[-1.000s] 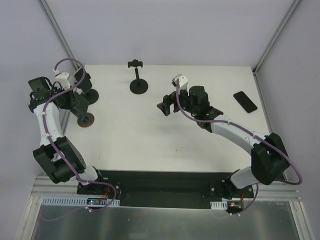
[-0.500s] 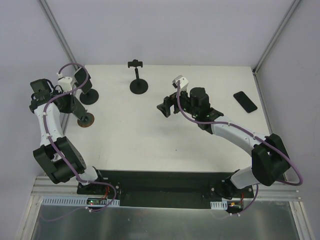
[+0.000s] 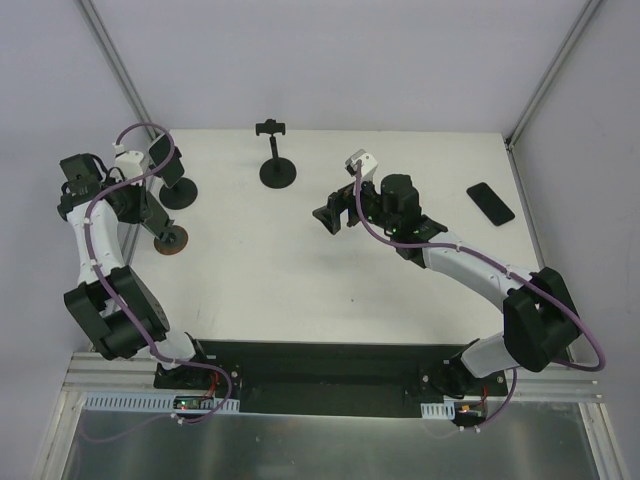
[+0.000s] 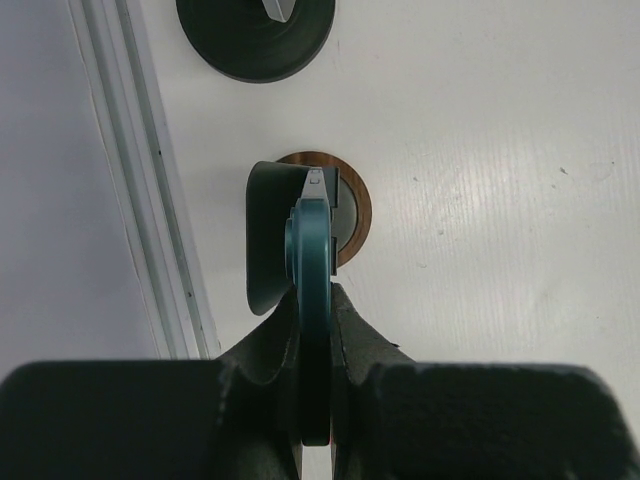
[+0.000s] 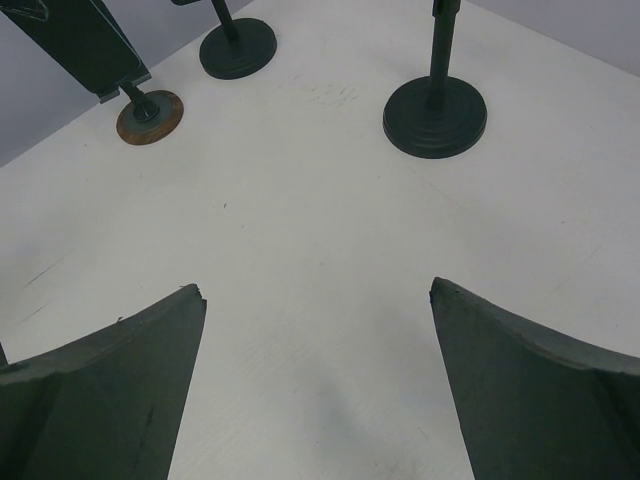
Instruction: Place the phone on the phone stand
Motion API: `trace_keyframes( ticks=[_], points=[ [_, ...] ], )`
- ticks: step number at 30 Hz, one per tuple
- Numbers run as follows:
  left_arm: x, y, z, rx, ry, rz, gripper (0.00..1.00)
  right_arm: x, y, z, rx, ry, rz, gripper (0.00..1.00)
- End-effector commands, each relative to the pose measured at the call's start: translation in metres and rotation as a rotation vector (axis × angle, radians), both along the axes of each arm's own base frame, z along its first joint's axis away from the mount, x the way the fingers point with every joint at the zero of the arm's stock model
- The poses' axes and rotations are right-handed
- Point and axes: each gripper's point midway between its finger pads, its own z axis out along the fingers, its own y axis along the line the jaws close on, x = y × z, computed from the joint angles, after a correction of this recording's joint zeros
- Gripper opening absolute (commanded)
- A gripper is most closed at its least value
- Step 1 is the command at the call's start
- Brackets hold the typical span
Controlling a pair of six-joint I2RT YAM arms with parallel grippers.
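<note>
— Top external view first: whereabouts of the black rectangular phone [image 3: 490, 203]?
— Flat on the white table [image 3: 300, 270], near its right edge, turned askew. Dark all over, rounded corners, touched by nothing.
— Nearest to it?
— Right gripper [image 3: 331, 212], well apart, toward the middle. Spread wide over bare tabletop, holding nothing; dark fingers [image 5: 120, 380] far apart in the right wrist view.
— Stands?
— Three, all well left of the phone. Black clamp-topped stand on a round base [image 3: 277, 172] at the far middle. Black stand with a tilted plate [image 3: 178, 192] at far left. Rust-brown round-based stand [image 3: 170, 238] just nearer than that.
— Left gripper [image 4: 312, 295]?
— Pinched tight on a thin teal-edged slab [image 4: 312, 245], seen edge-on, right above the rust-brown base. Cannot tell what the slab is.
</note>
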Motion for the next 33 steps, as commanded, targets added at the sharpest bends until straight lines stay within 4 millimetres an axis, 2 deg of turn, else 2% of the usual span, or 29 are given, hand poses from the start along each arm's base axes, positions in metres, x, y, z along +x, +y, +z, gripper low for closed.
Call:
trace_keyframes(
  ticks=[1, 11, 14, 15, 22, 27, 28, 29, 33],
  points=[
    [0.013, 0.004, 0.013, 0.016, -0.04, -0.003, 0.0, -0.002, 0.002, 0.033, 0.072, -0.072, 0.024, 0.97],
    [0.016, 0.013, -0.002, 0.045, 0.019, 0.039, 0.0, -0.001, 0.002, 0.033, 0.07, -0.074, 0.022, 0.97],
    [0.018, 0.021, -0.002, 0.06, 0.03, 0.083, 0.27, -0.001, 0.001, 0.033, 0.07, -0.074, 0.021, 0.97],
    [0.018, 0.022, -0.002, 0.061, 0.03, 0.091, 0.4, -0.001, 0.001, 0.032, 0.069, -0.073, 0.021, 0.96],
    [0.022, 0.025, -0.005, 0.043, 0.034, 0.126, 0.57, -0.002, 0.002, 0.032, 0.071, -0.071, 0.028, 0.97],
    [0.023, 0.024, -0.002, 0.034, 0.016, 0.139, 0.63, -0.002, 0.002, 0.032, 0.072, -0.072, 0.031, 0.97],
    [0.024, 0.023, 0.0, 0.029, 0.008, 0.14, 0.67, -0.003, 0.003, 0.032, 0.073, -0.072, 0.036, 0.97],
    [0.025, 0.023, 0.001, 0.03, 0.0, 0.143, 0.75, -0.003, 0.003, 0.032, 0.073, -0.072, 0.034, 0.97],
    [0.024, 0.025, 0.003, 0.029, -0.006, 0.169, 0.83, -0.003, 0.002, 0.033, 0.073, -0.075, 0.035, 0.97]
  ],
)
